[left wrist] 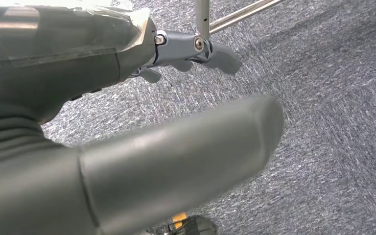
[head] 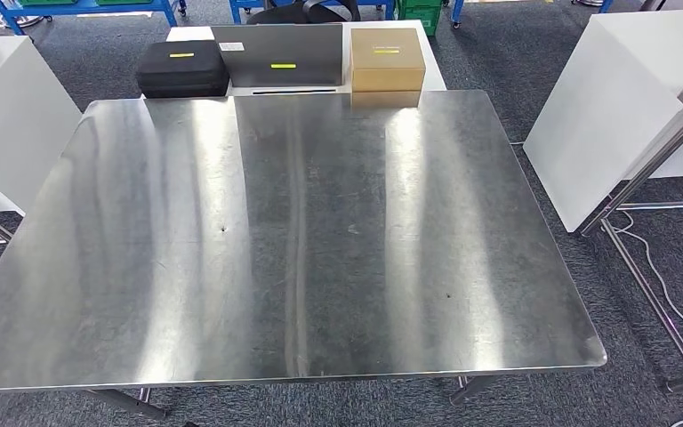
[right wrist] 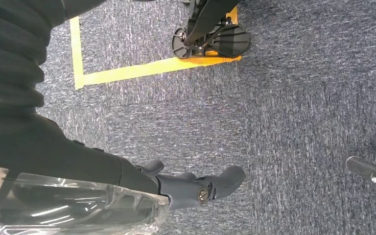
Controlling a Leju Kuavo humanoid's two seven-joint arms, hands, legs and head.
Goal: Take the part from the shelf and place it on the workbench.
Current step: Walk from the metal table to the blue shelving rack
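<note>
Steel workbench (head: 302, 231) sits right in front of the robot, part and shelf nowhere I can see so I can't tell which arm is nearer or how the part lies, left hand (left wrist: 142, 147) and right hand (right wrist: 176, 188) both hang over carpet, fingers loosely apart, holding nothing.

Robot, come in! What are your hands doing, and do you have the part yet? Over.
Left hand and right hand hang over carpet, holding nothing. No part on steel workbench. Nothing blocking it.
</note>
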